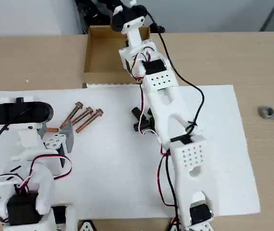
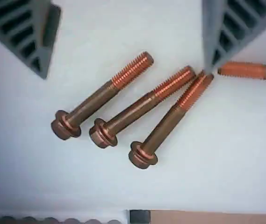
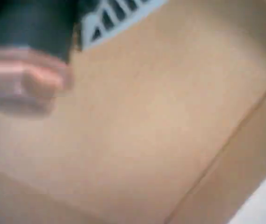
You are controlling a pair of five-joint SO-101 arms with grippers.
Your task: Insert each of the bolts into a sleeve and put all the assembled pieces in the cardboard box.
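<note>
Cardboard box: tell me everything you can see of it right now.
The cardboard box is a shallow, open-topped tray of plain brown card with low upright walls. It sits flat on the wooden table, just behind the far edge of the white sheet. The floor that shows is bare; the right arm covers its right side. The right wrist view has a blurred sleeved bolt above the floor.

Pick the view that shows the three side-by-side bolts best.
The left wrist view: the three bolts lie close up, heads and threads distinct. The high view shows them from far above; the right wrist view looks into the cardboard box.
</note>
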